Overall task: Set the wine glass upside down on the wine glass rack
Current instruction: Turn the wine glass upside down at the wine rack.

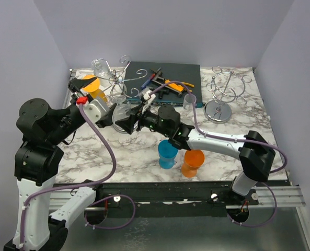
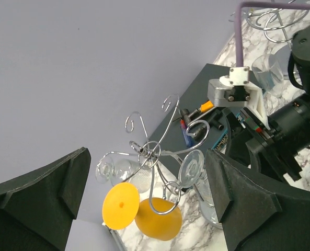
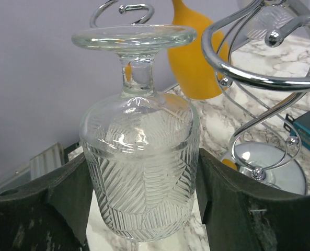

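A clear ribbed wine glass (image 3: 139, 178) stands upside down, foot on top, with my right gripper (image 3: 144, 162) shut on its bowl. From above, this glass (image 1: 122, 111) hangs just in front of the chrome wine glass rack (image 1: 117, 79), beside one of the rack's curled arms (image 3: 249, 78). An orange glass (image 1: 92, 86) and another clear glass (image 1: 99, 67) hang on the rack. My left gripper (image 1: 121, 119) is close to the held glass, on its left. Its jaws stand open with nothing between them (image 2: 147, 157). In the left wrist view the held glass's foot (image 2: 192, 167) shows beside the right finger.
A second chrome rack (image 1: 222, 97) stands at the back right. A blue cup (image 1: 168, 154) and an orange cup (image 1: 192, 163) sit near the front edge under my right arm. A dark board with tools (image 1: 165, 78) lies behind, with a clear tumbler (image 1: 190, 101) at its front edge.
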### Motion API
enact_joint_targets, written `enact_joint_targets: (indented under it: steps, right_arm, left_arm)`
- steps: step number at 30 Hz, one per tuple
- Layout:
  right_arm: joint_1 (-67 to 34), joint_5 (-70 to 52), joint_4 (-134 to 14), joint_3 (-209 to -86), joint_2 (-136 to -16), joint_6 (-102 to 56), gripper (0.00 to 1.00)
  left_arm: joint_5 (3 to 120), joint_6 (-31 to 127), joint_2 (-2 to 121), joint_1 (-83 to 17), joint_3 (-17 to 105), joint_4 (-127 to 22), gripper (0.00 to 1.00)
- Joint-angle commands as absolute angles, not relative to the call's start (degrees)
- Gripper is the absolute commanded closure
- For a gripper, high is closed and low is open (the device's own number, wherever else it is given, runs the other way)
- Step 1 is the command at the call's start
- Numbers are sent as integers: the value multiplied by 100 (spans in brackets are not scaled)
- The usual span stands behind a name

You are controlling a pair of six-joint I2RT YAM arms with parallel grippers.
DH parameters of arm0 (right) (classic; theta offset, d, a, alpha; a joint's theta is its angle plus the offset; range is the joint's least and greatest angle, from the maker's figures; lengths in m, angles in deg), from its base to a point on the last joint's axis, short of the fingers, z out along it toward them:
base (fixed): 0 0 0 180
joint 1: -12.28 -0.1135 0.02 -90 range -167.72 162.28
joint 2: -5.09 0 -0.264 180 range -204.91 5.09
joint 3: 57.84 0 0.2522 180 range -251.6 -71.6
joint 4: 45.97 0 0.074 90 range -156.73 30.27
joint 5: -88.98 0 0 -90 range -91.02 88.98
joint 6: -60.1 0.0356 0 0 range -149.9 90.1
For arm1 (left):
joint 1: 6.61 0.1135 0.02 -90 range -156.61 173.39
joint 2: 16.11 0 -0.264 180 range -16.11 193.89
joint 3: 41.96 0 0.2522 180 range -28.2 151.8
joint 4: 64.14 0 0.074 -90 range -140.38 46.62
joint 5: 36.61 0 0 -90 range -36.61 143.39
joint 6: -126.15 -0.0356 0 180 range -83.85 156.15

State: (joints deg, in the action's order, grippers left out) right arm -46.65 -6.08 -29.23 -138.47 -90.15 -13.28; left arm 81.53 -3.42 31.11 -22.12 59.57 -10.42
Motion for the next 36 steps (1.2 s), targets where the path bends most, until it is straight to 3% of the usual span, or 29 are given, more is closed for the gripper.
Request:
enact_joint_targets:
  steps: [1,19,25,31,36]
  right_arm:
    - [-4775,126,-1791,-13877,-9185,-1730,86]
    - [-4987,915,-599,-13812,-9729,-2274,86]
    - [-5217,1047,-339,-13661,-9679,-2656,87]
    - [-5236,698,-807,-13292,-9185,-2331,87]
    - [-5233,406,-1222,-12961,-8714,-2047,87]
  left_arm:
    - [7576,197,3297,-2232,6093,-1021,1]
    - [7311,484,3521,-2230,5803,-1105,3]
    - [7825,448,3431,-2234,5764,-943,3]
    - [8916,-1040,3293,-2233,5889,496,5]
    - [9060,-2022,3255,-2228,5914,1295,7]
